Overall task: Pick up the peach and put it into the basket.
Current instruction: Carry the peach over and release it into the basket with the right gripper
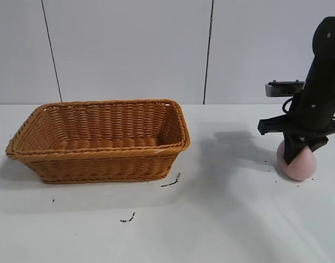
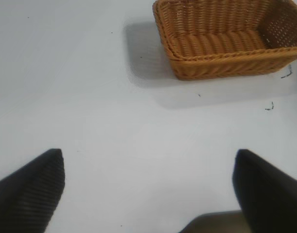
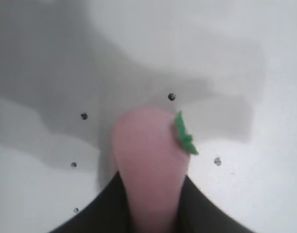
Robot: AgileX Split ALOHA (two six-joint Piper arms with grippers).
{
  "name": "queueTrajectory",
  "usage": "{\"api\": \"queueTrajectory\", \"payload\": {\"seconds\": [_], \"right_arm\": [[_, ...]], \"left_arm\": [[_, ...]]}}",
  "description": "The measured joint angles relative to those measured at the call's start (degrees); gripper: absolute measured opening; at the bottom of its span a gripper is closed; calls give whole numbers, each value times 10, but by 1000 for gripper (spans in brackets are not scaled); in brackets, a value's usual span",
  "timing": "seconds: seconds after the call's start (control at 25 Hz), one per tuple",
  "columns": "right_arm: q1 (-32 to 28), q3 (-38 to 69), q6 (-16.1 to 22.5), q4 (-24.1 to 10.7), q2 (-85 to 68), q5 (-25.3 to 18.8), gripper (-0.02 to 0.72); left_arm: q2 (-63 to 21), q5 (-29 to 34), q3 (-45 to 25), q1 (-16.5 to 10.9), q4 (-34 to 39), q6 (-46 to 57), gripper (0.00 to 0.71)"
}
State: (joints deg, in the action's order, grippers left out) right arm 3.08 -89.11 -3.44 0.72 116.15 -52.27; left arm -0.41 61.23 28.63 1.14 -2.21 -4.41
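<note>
Pale pink and matte, the small rounded peach (image 1: pixel 297 163) sits on the white table (image 1: pixel 227 219) at the right, well apart from the big orange-brown woven wicker basket (image 1: pixel 101 139) on the left. From where I stand the right gripper (image 1: pixel 295 155) has its black fingers (image 3: pixel 201 208) down on either side of the fruit, pressed against its flanks, so I'd call it clamped on the peach. This looks like the grasp step, with the lift not yet made. Next it needs raising clear of the table, carrying left over the braided rim and releasing inside. In the wrist view the peach's long axis runs out from between the fingers, green leaf (image 3: pixel 184 136) near the far end. The left gripper (image 2: pixel 148 194) hangs idle, fingers wide apart, short of the basket.
</note>
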Motion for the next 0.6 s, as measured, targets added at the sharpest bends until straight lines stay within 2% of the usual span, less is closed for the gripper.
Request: {"api": "queueTrajectory", "payload": {"seconds": [0.32, 0.44, 0.6], "right_arm": [[5, -132, 0, 4, -26, -84, 27], [29, -159, 0, 4, -26, -91, 27], [94, -194, 0, 5, -23, -85, 26]], "left_arm": [[0, 0, 0, 0, 0, 0, 692], [0, 0, 0, 0, 0, 0, 692], [0, 0, 0, 0, 0, 0, 692]]}}
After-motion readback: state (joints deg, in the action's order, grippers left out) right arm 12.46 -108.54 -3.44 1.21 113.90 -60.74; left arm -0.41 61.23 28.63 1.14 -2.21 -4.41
